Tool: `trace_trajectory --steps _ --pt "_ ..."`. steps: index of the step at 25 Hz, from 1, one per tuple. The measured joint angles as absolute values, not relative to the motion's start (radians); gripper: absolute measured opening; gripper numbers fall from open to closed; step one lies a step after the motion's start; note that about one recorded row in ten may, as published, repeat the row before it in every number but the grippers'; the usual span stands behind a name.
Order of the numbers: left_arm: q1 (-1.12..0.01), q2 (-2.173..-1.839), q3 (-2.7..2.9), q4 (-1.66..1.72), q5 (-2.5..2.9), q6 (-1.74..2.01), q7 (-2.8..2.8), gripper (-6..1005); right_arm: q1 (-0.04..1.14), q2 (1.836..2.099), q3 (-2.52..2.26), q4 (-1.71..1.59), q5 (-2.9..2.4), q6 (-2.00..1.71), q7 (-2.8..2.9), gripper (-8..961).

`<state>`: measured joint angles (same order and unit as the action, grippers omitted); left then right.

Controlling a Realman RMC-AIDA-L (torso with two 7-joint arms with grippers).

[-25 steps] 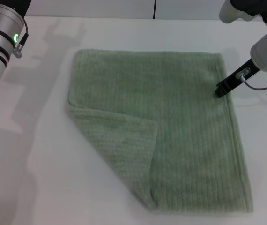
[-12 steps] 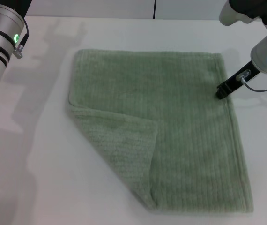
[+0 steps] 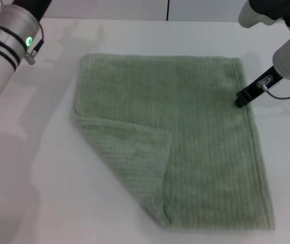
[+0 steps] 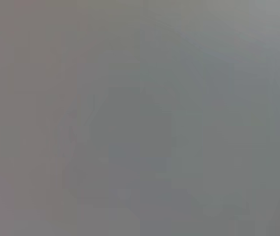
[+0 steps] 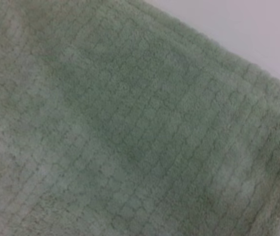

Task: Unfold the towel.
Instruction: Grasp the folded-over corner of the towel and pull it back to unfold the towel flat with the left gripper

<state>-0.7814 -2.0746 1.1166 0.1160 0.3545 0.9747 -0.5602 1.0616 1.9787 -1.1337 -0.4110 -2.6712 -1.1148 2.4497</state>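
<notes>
i see the towel (image 3: 185, 137) lying mid-table (image 3: 43, 203), its near-left corner folded over; my right gripper (image 3: 240, 99) touches its right edge, grip unreadable, while my left arm (image 3: 5, 46) hangs far left.

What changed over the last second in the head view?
The left arm shifted toward the towel; the right claw stayed still at the towel's right edge. Nothing was gripped or released. The towel lies unchanged, its near-left corner still folded over.

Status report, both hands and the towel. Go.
Right hand at towel's right edge. Left arm off to towel's left. Towel flat, near-left corner folded over. Nothing in the way.
</notes>
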Motion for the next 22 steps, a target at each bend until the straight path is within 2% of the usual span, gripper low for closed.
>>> trace_trajectory --steps 8,9,10,12,18,22 --pt "-0.762 -2.056 1.377 0.297 0.362 0.696 -0.827 730 1.061 1.979 -1.14 -0.401 -2.673 -1.112 2.446 1" --pt "-0.741 -2.037 1.465 0.395 0.443 0.616 -0.987 730 1.062 1.979 -1.14 -0.397 -2.673 -1.111 2.443 1" --pt "-0.741 -2.037 1.465 0.395 0.443 0.616 -0.987 729 1.062 1.979 -1.137 -0.392 -2.674 -1.11 2.436 1" --pt "-0.732 -2.01 1.471 0.482 0.692 0.592 -1.272 728 1.063 1.979 -1.135 -0.39 -2.674 -1.109 2.434 1" --pt "-0.732 -2.005 1.466 0.496 0.747 0.595 -1.327 725 1.067 1.978 -1.137 -0.39 -2.674 -1.108 2.433 1" --pt "-0.739 -1.992 1.425 0.575 1.086 0.636 -1.577 722 1.071 1.974 -1.139 -0.39 -2.674 -1.106 2.433 1"
